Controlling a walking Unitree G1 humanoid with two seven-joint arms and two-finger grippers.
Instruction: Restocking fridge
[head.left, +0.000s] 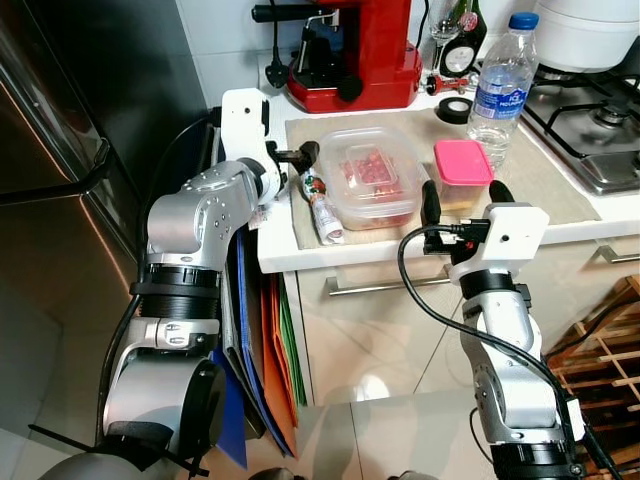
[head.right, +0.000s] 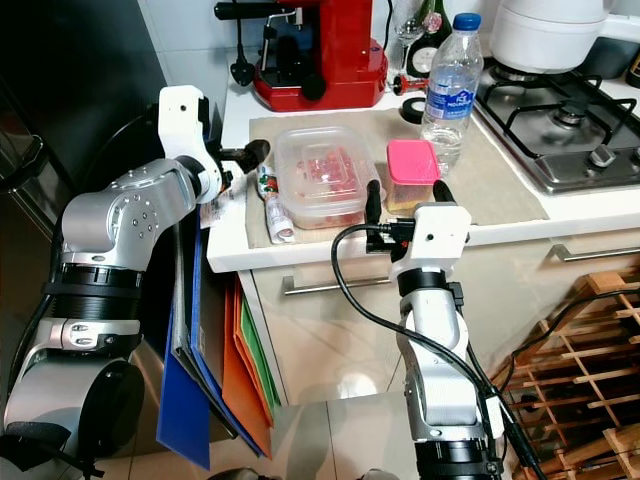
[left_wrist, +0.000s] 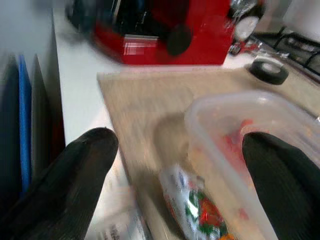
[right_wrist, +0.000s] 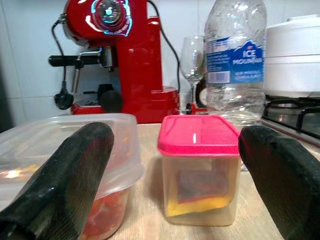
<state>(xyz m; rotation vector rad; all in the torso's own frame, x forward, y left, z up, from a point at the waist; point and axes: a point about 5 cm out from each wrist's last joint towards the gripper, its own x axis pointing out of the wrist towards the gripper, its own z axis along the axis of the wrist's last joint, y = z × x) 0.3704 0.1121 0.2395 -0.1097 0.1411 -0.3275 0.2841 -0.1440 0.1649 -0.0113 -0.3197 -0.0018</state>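
Note:
On the beige mat on the counter stand a clear lidded tub (head.left: 372, 175) of red food, a small pink-lidded tub (head.left: 462, 172) and a water bottle (head.left: 503, 85). A printed tube (head.left: 322, 208) lies left of the clear tub. My right gripper (head.left: 466, 198) is open at the counter's front edge, its fingers (right_wrist: 75, 175) either side of the pink-lidded tub (right_wrist: 199, 170) just ahead. My left gripper (head.left: 300, 162) is open at the mat's left edge, above the tube (left_wrist: 195, 210) and beside the clear tub (left_wrist: 260, 140). Neither holds anything.
The dark steel fridge (head.left: 50, 200) stands shut at the left. A red coffee machine (head.left: 355, 50), a tape roll (head.left: 458, 110) and a wine glass are at the counter's back; a gas hob (head.left: 590, 130) is right. Coloured boards (head.left: 265, 340) lean beside the cabinet; a wine rack (head.left: 600, 350) is low right.

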